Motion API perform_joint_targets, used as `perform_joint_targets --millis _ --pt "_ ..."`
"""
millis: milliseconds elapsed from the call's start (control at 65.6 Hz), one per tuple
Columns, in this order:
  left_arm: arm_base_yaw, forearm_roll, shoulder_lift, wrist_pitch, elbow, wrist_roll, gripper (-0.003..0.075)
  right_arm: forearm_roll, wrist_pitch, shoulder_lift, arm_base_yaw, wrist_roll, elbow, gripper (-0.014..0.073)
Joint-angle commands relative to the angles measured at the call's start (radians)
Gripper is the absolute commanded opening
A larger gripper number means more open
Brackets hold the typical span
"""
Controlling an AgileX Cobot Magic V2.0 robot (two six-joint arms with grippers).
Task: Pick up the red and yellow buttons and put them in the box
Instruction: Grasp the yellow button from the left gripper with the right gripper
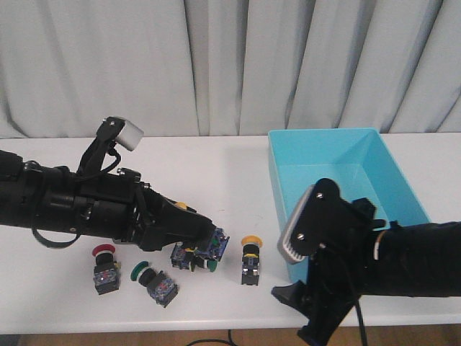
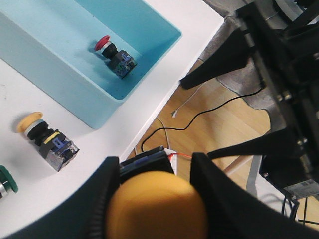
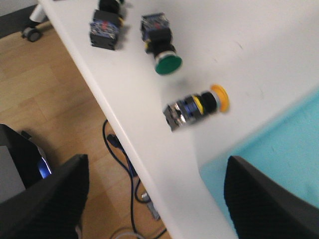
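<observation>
My left gripper (image 1: pixel 207 235) is shut on a yellow button (image 2: pixel 157 209), held high over the table's front middle; its blue-black body (image 1: pixel 219 244) sticks out past the fingers. A second yellow button (image 1: pixel 251 258) stands just right of it, also in the left wrist view (image 2: pixel 45 140) and the right wrist view (image 3: pixel 197 109). A red button (image 1: pixel 104 270) stands at the front left. Another red button (image 2: pixel 112 52) lies inside the light-blue box (image 1: pixel 328 155). My right gripper (image 3: pixel 154 199) is open and empty, over the table's front edge near the box's front corner (image 1: pixel 299 316).
Two green-capped switches lie near the front, one (image 1: pixel 153 280) right of the red button and one (image 1: pixel 194 261) under my left gripper. The table's front edge is close, with wood floor and cables (image 3: pixel 119 164) below. Curtains hang behind.
</observation>
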Motion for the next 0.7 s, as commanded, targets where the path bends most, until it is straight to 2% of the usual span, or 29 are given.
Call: perform_joint_targets --millis 0,152,305,457,686 --pt "-0.004 -0.073 -0.026 0.024 -0.027 0.001 0.0104 0.165 -0.084 0.011 0.003 -0.203 -0.027 0.0555" --pt "-0.004 -0.1 -0.026 0.043 -0.027 0.001 0.0104 0.452 -0.091 0.052 0.003 -0.514 -0.027 0.0555" --pt "-0.004 -0.124 -0.026 0.053 -0.027 0.001 0.0104 0.659 -0.119 0.072 0.003 -0.7 -0.027 0.0555" --pt "-0.004 -0.124 -0.026 0.063 -0.027 0.001 0.0104 0.719 -0.132 0.081 0.003 -0.788 -0.048 0.0555" --pt "-0.004 -0.162 -0.026 0.064 -0.027 0.001 0.0104 0.716 -0.071 0.111 0.003 -0.793 -0.108 0.0554"
